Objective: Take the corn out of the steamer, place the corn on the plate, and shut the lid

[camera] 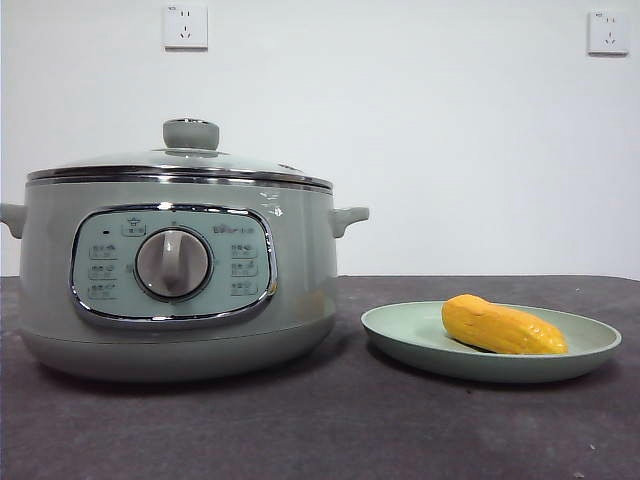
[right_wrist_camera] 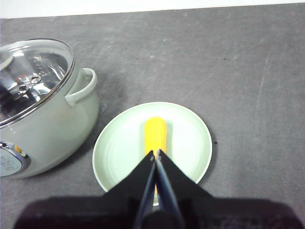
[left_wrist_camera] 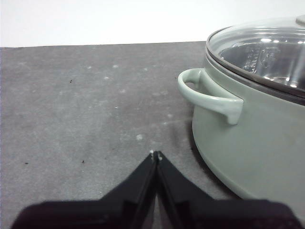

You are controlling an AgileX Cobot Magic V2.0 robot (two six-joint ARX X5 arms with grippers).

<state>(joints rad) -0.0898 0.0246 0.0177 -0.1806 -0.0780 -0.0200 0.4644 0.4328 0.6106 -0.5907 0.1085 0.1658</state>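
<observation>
The sage-green steamer (camera: pixel 175 270) stands at the left of the table with its glass lid (camera: pixel 180 160) sitting closed on it. The yellow corn (camera: pixel 502 326) lies on the pale green plate (camera: pixel 400 330) to the right of the steamer. My right gripper (right_wrist_camera: pixel 156 153) is shut and empty, held above the plate (right_wrist_camera: pixel 114 148) over the near end of the corn (right_wrist_camera: pixel 156 133). My left gripper (left_wrist_camera: pixel 155 154) is shut and empty, above the bare table beside the steamer's side handle (left_wrist_camera: pixel 209 98). Neither arm shows in the front view.
The dark grey table (camera: pixel 330 430) has open surface in front of the steamer and plate. A white wall with two sockets (camera: pixel 186 26) stands behind. In the left wrist view the mat (left_wrist_camera: pixel 86 105) stretches away from the steamer.
</observation>
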